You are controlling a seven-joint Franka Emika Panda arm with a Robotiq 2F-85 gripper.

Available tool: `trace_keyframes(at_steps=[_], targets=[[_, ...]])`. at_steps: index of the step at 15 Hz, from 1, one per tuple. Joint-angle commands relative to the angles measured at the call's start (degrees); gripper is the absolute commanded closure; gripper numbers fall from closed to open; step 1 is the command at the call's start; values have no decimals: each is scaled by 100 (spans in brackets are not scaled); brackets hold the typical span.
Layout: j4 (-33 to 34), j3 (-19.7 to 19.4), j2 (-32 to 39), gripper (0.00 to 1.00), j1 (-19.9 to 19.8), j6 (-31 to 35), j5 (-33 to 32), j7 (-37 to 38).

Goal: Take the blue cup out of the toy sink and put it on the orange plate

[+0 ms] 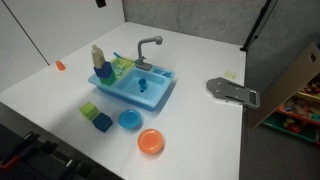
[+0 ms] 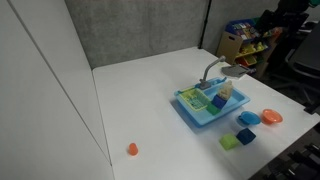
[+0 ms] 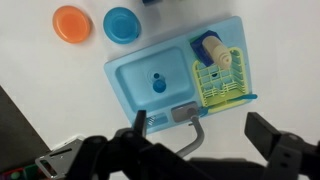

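The light blue toy sink [image 1: 160,95] stands mid-table, with a grey faucet [image 1: 147,45] and a green side rack [image 1: 118,66]. It also shows in an exterior view [image 2: 196,115] and in the wrist view [image 3: 135,65]. The tiny blue cup [image 3: 158,84] sits upright in the basin, as an exterior view [image 1: 142,84] also shows. The orange plate [image 1: 151,142] lies empty on the table in front of the sink, and shows in the other views too [image 2: 271,117] [image 3: 72,24]. My gripper [image 3: 200,122] is open and empty, high above the sink's faucet side.
A round blue dish [image 1: 129,120] [image 3: 122,24] lies beside the orange plate. A green block [image 1: 90,110] and a blue cube [image 1: 102,123] lie near it. A small orange item [image 1: 60,65] sits far off. A grey metal piece [image 1: 232,91] lies at the table edge.
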Motion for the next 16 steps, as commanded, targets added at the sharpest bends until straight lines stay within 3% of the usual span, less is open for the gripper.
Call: trace_keyframes(at_steps=[1,12,16], targets=[[164,-163,495,0,-19,263,102,-252],[531,-408,2107,0,-20,731,72,-437],[408,-422,2126,0,33,760,18,-277]])
